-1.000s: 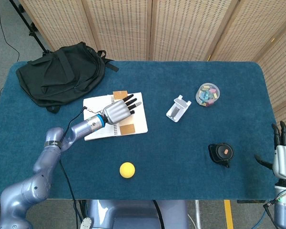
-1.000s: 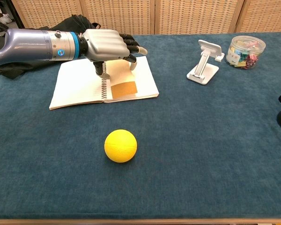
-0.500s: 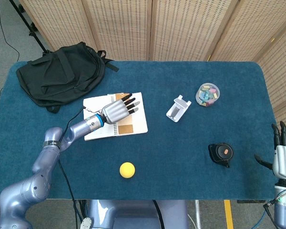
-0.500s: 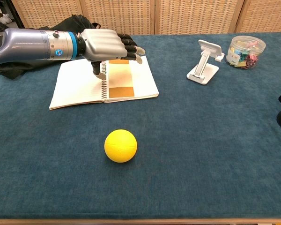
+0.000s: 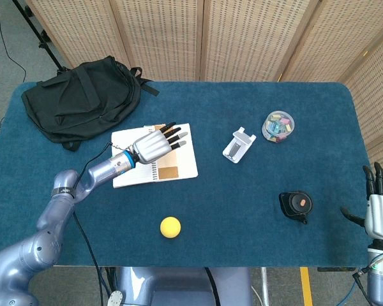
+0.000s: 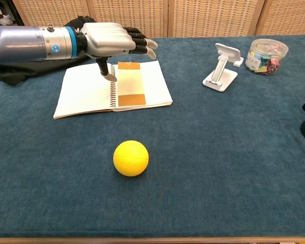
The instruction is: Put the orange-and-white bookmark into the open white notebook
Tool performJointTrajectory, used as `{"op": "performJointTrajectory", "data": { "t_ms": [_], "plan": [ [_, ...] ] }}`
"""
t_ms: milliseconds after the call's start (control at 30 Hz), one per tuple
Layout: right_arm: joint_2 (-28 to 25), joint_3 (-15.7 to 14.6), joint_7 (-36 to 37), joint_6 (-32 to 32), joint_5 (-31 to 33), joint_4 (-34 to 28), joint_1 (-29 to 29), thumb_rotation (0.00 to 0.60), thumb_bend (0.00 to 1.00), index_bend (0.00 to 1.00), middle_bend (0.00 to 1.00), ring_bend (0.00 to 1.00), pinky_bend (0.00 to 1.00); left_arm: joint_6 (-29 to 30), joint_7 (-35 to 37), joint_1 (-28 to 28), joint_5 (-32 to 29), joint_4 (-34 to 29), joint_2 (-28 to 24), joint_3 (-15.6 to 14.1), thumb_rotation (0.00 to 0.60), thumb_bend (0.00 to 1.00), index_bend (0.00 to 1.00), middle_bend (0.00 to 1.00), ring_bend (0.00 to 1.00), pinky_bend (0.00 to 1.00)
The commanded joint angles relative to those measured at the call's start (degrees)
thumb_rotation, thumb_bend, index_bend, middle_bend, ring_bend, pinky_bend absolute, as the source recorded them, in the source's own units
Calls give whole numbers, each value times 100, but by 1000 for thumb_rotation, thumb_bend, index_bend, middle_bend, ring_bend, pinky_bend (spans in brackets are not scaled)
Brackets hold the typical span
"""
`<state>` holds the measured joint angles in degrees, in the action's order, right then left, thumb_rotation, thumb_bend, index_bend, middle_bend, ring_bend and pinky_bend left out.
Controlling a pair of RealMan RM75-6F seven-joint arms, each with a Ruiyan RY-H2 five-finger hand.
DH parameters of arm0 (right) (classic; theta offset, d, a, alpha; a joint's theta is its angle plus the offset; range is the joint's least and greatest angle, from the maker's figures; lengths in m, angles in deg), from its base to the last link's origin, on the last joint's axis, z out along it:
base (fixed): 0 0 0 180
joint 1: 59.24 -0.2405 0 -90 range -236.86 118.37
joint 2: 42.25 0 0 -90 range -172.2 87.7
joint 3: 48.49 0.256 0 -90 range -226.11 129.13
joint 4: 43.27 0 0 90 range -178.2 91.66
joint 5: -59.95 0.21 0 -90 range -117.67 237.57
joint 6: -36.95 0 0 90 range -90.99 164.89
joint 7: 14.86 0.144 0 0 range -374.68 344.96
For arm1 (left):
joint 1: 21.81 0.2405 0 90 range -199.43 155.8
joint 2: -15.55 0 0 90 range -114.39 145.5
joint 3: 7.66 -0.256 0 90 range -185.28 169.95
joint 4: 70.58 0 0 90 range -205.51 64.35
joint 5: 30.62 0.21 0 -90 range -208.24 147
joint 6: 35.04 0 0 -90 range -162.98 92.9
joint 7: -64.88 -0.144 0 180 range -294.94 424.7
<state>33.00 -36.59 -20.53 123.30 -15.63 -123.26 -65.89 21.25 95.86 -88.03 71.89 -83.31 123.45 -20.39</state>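
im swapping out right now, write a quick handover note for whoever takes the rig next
Left hand: holds nothing, fingers spread, hovering over the top of the notebook.
Right hand: idle at the table's right edge, fingers apart, empty.
Bookmark: lies flat on the notebook's right page, beside the spiral.
Done: bookmark is in the open notebook.
Left: probably just pull the left arm clear. Yellow ball, phone stand and the rest need no handling.

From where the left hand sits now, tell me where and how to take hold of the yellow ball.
The yellow ball is round, so no part is better than another: grip it across its widest middle, fingers on opposite sides. Come from above, since it sits alone on the blue table, well in front of the notebook, with open cloth all round. The left hand hovers open, so it is likely free.
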Motion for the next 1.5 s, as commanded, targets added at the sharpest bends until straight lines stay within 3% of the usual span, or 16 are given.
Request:
{"op": "performJointTrajectory", "data": {
  "t_ms": [33, 200, 333, 433, 633, 1167, 1500],
  "plan": [
    [-6, -7, 2, -3, -12, -9, -1, 600, 0, 0, 0, 0, 0, -117, 292, 95, -152, -467, -307, 89, 600, 197, 66, 0, 0, 0],
    [-17, -21, 17, -8, -35, -27, -1, 600, 0, 0, 0, 0, 0, -761, 767, 31, -303, -1549, -871, 84, 600, 201, 66, 0, 0, 0],
    [-27, -31, 35, -2, -64, -51, -1, 600, 0, 0, 0, 0, 0, -1191, 987, -100, -540, -3139, -1675, 175, 600, 205, 66, 0, 0, 0],
    [-35, -47, 39, 3, -96, -77, -2, 600, 0, 0, 0, 0, 0, -1586, 776, -211, -808, -4162, -2151, 321, 600, 205, 66, 0, 0, 0],
    [-72, -42, 73, 42, -107, -120, 21, 600, 0, 0, 0, 0, 0, -2152, 90, -169, -1585, -5169, -2469, 751, 600, 203, 66, 0, 0, 0],
    [-125, -51, 128, 50, -120, -182, 44, 600, 0, 0, 0, 0, 0, -2678, -738, 56, -2543, -5422, -2366, 1233, 600, 218, 67, 0, 0, 0],
    [-118, -68, 116, 49, -131, -194, 49, 600, 0, 0, 0, 0, 0, -2772, -632, 201, -2557, -5267, -2155, 1400, 600, 225, 66, 0, 0, 0]
  ]
}}
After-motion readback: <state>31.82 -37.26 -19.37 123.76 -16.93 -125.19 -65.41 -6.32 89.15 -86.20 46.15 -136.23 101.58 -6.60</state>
